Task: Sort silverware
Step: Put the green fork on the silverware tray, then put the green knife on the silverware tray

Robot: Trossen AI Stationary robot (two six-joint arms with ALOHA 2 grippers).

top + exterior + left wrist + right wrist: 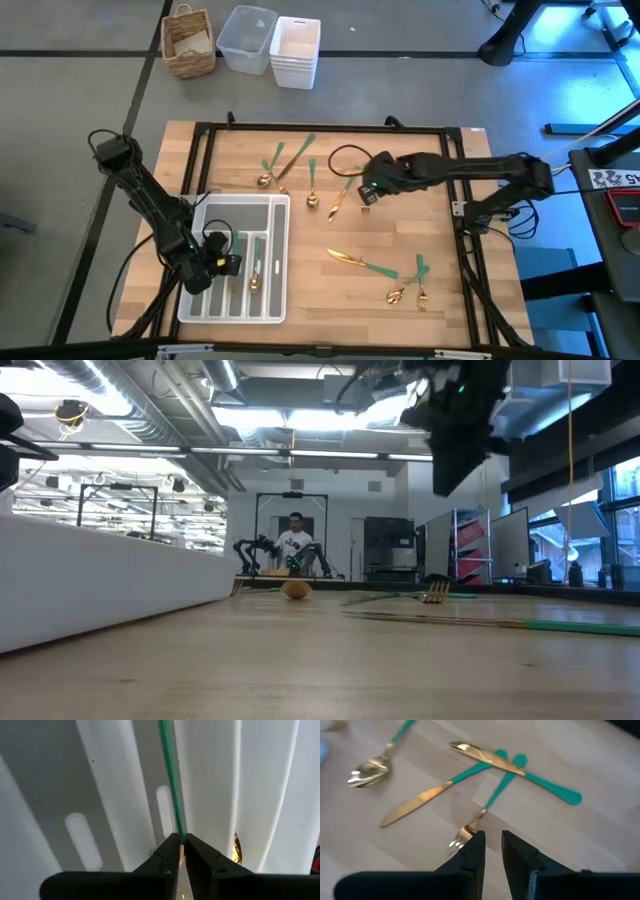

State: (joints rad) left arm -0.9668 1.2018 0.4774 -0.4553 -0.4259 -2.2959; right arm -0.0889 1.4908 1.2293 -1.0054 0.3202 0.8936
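High view: left gripper (222, 264) sits over the white compartmented plastic tray (272, 208); right gripper (366, 196) hovers mid-tabletop by loose silverware.

Left wrist: jaws barely parted around a green-handled utensil (171, 775) running straight ahead along a slot.

Right wrist: jaws parted, empty; gold fork (481, 816) just ahead, handle pointing away.

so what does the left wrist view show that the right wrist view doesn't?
Left wrist only: the white tray seen close, its dividers, and one green handle running down a compartment into the narrow gap of the left claw; a gold head shows in the next compartment.

Right wrist only: bare wooden table with loose silverware: two crossed knives, a fork whose tines lie at the right claw, and a spoon. The right claw stands slightly open, holding nothing.

Both: gold-and-green cutlery past that arm's own dark fingers.
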